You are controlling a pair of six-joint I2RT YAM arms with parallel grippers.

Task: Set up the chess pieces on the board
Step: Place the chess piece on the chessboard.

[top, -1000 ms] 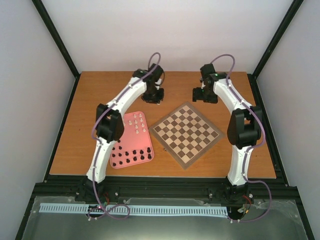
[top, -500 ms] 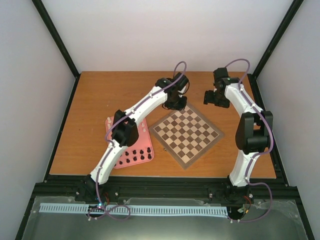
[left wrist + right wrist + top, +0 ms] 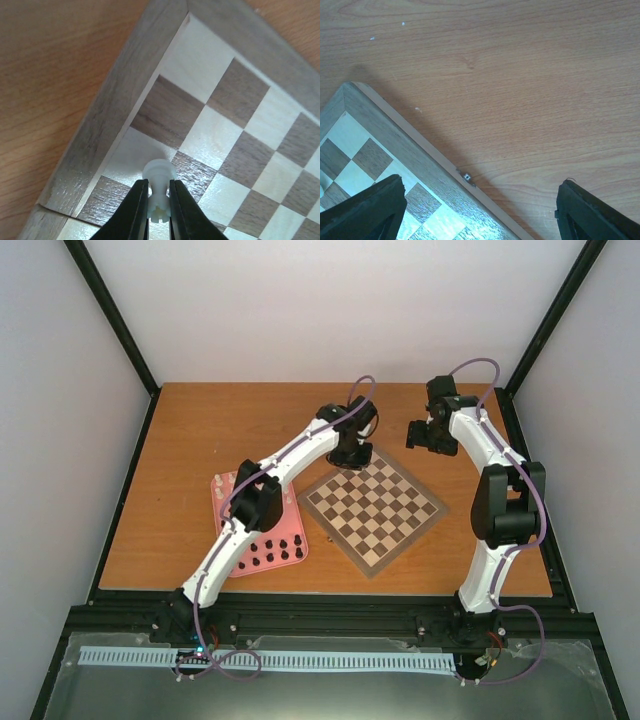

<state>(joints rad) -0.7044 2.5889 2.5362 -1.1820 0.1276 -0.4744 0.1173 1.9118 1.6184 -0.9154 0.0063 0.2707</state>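
My left gripper (image 3: 158,186) is shut on a cream-white chess piece (image 3: 159,171) with a notched top, gripped by its stem. It hangs base-down over a pale square beside the board's (image 3: 235,95) border. In the top view this gripper (image 3: 352,453) is at the board's (image 3: 372,508) far corner. My right gripper (image 3: 424,436) hovers over the bare table just beyond the board's far right edge. It stands open (image 3: 480,181) with nothing between its fingers. Several black pieces (image 3: 272,556) stand in the pink tray (image 3: 300,540). The tray's far half is hidden by my left arm.
A small metal clasp (image 3: 466,176) sits on the board's edge (image 3: 390,135) under my right gripper. Orange-brown tabletop (image 3: 200,440) surrounds the board and tray. Black frame posts and white walls enclose the table.
My left arm has swung right from the tray's far end to the board's far corner, then dropped slightly. My right arm shifted a little to the right, then held still.
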